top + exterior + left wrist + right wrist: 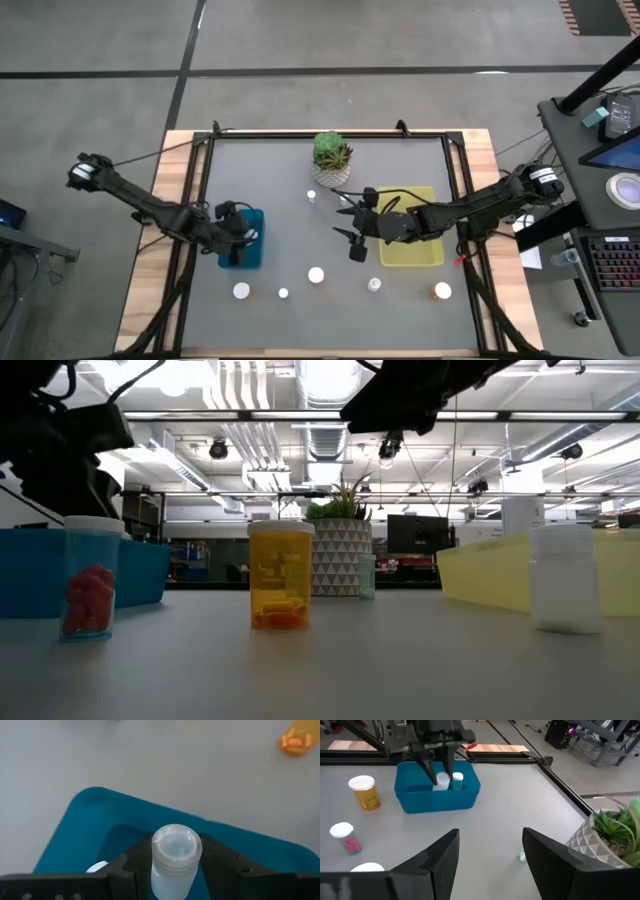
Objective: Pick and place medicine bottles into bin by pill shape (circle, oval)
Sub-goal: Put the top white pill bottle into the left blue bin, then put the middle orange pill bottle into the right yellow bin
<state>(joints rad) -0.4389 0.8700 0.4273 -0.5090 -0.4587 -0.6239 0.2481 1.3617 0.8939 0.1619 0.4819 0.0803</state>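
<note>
The left gripper (172, 870) hangs over the blue bin (243, 238) at the table's left, its fingers (127, 865) clamped on a white-capped clear bottle (175, 855); a second small bottle (457, 781) stands inside the bin. The right gripper (490, 855) hovers near the table's middle, just beside the yellow bin (411, 240), jaws spread wide and holding nothing. Other medicine bottles stand along the front, among them an amber bottle (280, 575) and a clear bottle with red pills (91, 577). A potted succulent (331, 158) sits at the back.
</note>
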